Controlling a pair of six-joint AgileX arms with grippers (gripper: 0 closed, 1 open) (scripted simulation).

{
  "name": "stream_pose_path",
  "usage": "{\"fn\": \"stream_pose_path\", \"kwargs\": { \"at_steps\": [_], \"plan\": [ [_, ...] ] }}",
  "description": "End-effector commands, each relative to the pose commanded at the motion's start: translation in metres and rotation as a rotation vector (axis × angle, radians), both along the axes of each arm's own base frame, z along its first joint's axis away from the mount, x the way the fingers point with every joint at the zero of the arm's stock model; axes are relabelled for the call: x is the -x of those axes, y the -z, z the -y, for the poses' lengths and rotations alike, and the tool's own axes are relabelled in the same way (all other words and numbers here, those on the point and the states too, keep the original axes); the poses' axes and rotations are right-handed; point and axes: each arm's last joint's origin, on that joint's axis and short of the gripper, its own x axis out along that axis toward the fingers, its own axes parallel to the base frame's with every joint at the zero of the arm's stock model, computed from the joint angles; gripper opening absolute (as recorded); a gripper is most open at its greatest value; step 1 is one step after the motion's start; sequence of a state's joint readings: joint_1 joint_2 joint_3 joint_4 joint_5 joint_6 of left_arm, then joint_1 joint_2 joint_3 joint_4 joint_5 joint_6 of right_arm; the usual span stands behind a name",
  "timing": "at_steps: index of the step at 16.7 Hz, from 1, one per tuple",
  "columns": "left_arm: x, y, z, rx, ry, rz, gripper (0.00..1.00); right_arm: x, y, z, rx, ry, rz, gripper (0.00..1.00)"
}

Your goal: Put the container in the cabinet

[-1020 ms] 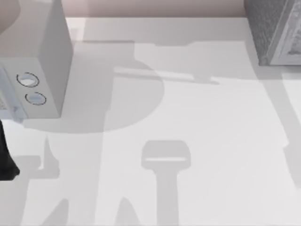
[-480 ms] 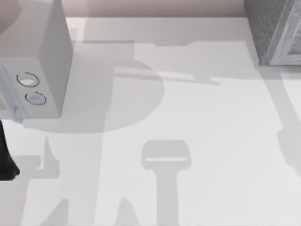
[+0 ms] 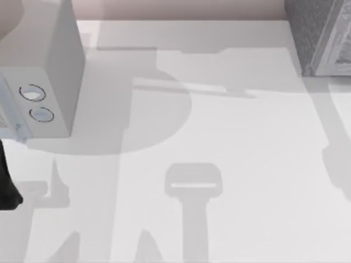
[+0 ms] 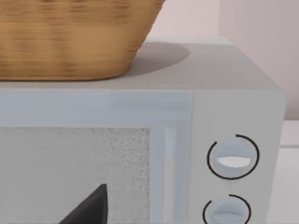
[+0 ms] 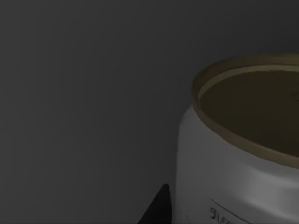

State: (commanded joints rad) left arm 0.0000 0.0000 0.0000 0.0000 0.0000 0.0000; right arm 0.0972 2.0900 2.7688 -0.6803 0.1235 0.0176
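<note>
While the top view has the cabinet at the table's far right corner, the right wrist view is dim: the container sits close up, white body, gold top, upright, against a dark grey surround. A dark tip of the right gripper is just beside the can; grip state can't be told. The left arm is at the left edge, its wrist view facing the pale box with two knobs and a wicker basket on top; its grip state can't be told either.

Small dark print on the container is unreadable.
</note>
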Motion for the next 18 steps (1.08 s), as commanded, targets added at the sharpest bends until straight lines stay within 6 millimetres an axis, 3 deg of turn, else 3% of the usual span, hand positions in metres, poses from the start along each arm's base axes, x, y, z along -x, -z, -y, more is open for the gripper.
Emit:
{"fn": "stream_pose_path", "kwargs": {
  "at_steps": [13,18],
  "plan": [
    [0.0000,0.0000,0.0000,0.000,0.000,0.000,1.00,0.0000,0.0000,0.0000,0.000,0.000,0.000,0.98],
    [0.0000,0.0000,0.0000,0.000,0.000,0.000,1.00,0.0000,0.0000,0.0000,0.000,0.000,0.000,1.00]
  ]
}}
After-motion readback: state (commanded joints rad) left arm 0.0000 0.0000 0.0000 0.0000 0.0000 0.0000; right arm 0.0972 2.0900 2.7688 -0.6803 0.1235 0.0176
